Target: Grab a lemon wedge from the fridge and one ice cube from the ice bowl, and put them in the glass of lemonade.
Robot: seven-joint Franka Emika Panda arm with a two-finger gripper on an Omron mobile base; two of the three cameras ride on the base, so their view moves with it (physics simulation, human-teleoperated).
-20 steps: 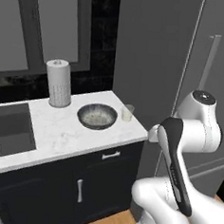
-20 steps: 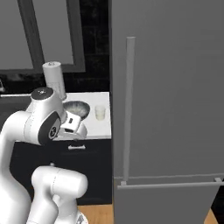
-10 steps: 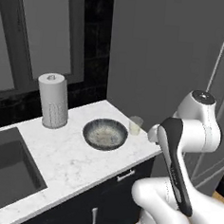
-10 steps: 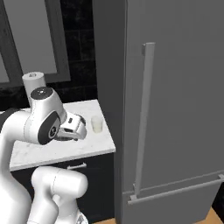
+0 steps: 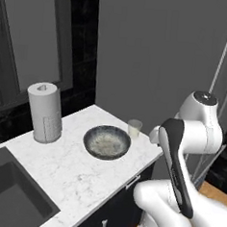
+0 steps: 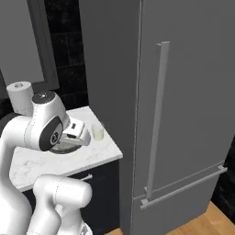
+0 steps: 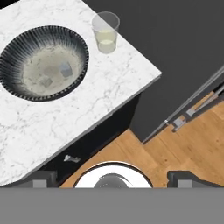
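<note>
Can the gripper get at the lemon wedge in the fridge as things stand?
Probably not. The fridge door is shut, its long bar handle untouched, so anything inside is closed off. The gripper hangs open over the floor beside the counter, holding nothing.

We log, at ten o'clock, the ice bowl [image 7: 43, 61] on the white marble counter [image 7: 109, 83]: ribbed dark outside, pale speckled inside, with two ice cubes [image 7: 65, 69] near its centre. At twelve o'clock, the glass of lemonade [image 7: 105, 32], just beside the bowl, upright, part full. At three o'clock, wooden floor [image 7: 188, 140] and the fridge [image 7: 175, 39], its door shut. At six o'clock, we note the two fingertips [image 7: 189, 178] spread wide apart.
</note>
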